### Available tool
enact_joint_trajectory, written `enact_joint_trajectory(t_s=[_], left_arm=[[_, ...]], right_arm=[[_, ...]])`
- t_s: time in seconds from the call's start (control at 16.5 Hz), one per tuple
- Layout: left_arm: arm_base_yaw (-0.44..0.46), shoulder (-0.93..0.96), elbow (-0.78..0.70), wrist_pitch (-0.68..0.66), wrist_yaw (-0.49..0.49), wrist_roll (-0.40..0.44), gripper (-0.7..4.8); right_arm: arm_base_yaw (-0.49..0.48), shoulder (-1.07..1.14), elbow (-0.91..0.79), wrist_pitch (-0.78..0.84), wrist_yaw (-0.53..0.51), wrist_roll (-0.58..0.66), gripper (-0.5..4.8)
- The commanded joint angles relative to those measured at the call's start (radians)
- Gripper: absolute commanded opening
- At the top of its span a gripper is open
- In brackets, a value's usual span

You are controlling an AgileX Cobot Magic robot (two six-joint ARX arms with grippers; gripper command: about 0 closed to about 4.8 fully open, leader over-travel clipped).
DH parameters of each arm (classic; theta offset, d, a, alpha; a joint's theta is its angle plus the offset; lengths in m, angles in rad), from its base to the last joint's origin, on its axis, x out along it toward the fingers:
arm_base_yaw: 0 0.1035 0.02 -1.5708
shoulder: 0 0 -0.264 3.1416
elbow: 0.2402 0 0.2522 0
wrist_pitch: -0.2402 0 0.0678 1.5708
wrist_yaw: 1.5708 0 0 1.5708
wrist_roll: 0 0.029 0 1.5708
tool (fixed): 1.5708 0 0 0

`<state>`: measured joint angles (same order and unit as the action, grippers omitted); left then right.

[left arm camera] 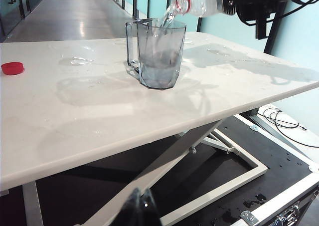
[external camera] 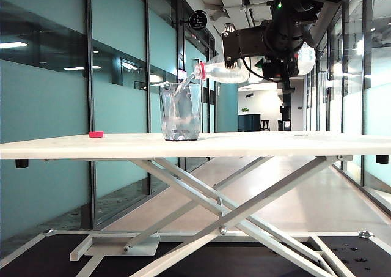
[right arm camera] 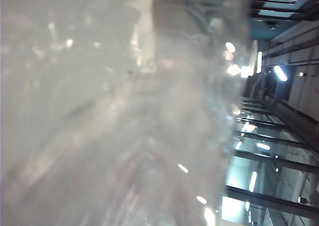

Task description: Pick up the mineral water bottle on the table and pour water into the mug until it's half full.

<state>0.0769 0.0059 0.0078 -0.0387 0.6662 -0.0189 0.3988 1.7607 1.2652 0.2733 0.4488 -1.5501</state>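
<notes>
- pouring, exterior view: right gripper (external camera: 244, 60) clamped on the mineral water bottle (external camera: 223, 73), tipped, mouth above the mug (external camera: 180, 112); water (external camera: 181, 88) streams in; red cap (external camera: 96, 134) well apart from the mug on the table (external camera: 293, 144).
- left wrist view: mug beneath the bottle neck; left gripper (left arm camera: 139, 208) barely in frame, opening cannot be told.
- right wrist view: bottle wall fills most of the frame.

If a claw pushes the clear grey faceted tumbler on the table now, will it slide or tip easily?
The clear grey faceted plastic tumbler would probably slide more than tip: its base looks broad, and the water sits low. Puddles on the white tabletop may make it slippery. It is likely still light, being mostly empty.
</notes>
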Motion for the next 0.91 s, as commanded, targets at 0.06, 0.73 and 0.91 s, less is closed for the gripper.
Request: enact_joint_trajectory(t_s=[0.06,0.73,0.91], left_arm=[[0.0,0.001,0.002,0.01,0.003,0.01,-0.05],[0.0,0.001,0.002,0.01,0.002,0.016,-0.05],[0.0,0.001,0.002,0.011,0.0,0.05,-0.05]], right_arm=[[0.002,-0.015,0.01,0.047,0.007,-0.018,1.8],[0.004,-0.014,0.01,0.042,0.015,0.199,1.8],[0.011,-0.015,0.009,0.013,-0.05,0.393,1.8]])
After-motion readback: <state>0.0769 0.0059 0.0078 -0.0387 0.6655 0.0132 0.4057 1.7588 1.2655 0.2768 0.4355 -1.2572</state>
